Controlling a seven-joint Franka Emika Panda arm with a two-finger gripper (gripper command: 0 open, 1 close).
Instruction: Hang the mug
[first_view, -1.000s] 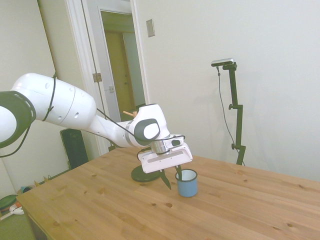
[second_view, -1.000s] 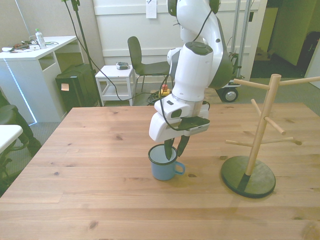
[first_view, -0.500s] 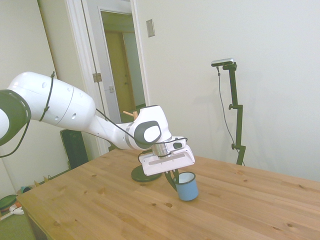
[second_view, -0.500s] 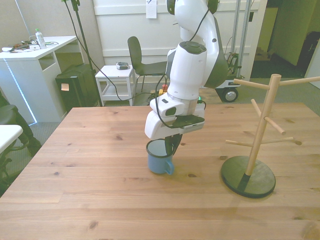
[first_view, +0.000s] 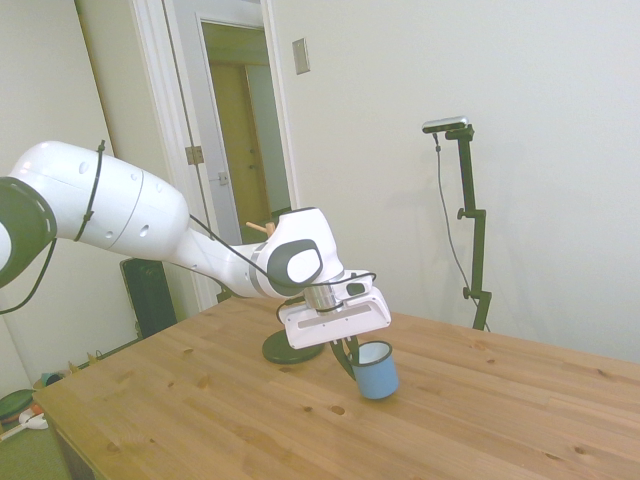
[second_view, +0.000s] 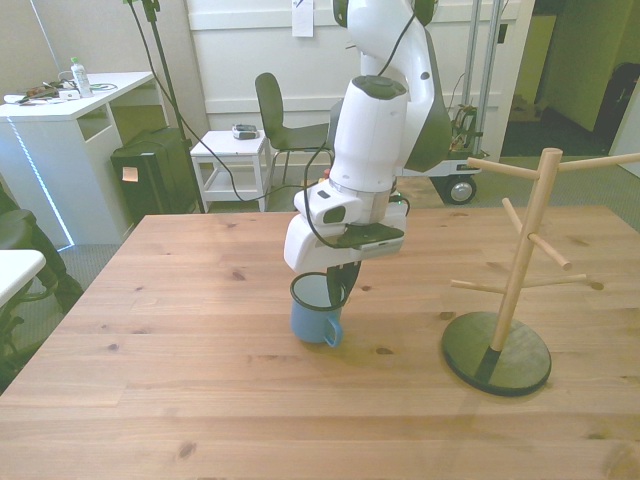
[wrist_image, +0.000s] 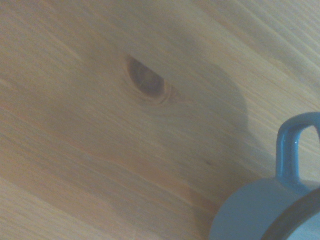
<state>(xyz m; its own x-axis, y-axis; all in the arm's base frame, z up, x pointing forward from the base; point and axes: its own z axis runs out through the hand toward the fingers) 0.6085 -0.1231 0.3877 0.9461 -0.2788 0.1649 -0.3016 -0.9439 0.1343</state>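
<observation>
The small light-blue mug (second_view: 313, 315) with a white inside rests tilted on the wooden table, its handle low on the side toward the front view's right. My gripper (second_view: 338, 287) is shut on the mug's rim wall, one finger inside and one outside. The side view shows the same hold, with the mug (first_view: 376, 370) leaning under the gripper (first_view: 349, 357). Close up in the wrist view, part of the mug (wrist_image: 260, 212) and its handle (wrist_image: 291, 150) show over the bare wood. The wooden peg rack (second_view: 523, 255) stands on its dark round base (second_view: 497, 352) at the front view's right.
The rack's pegs (second_view: 505, 168) stick out toward the arm at several heights. In the side view the rack's base (first_view: 283, 348) sits just behind the gripper. Behind the table stand a chair (second_view: 283, 115), a small white table (second_view: 232, 150) and a desk (second_view: 70, 105).
The fingers have shut on the mug's wall. The mug has tilted on the table and shifted a little toward the front view's left.
</observation>
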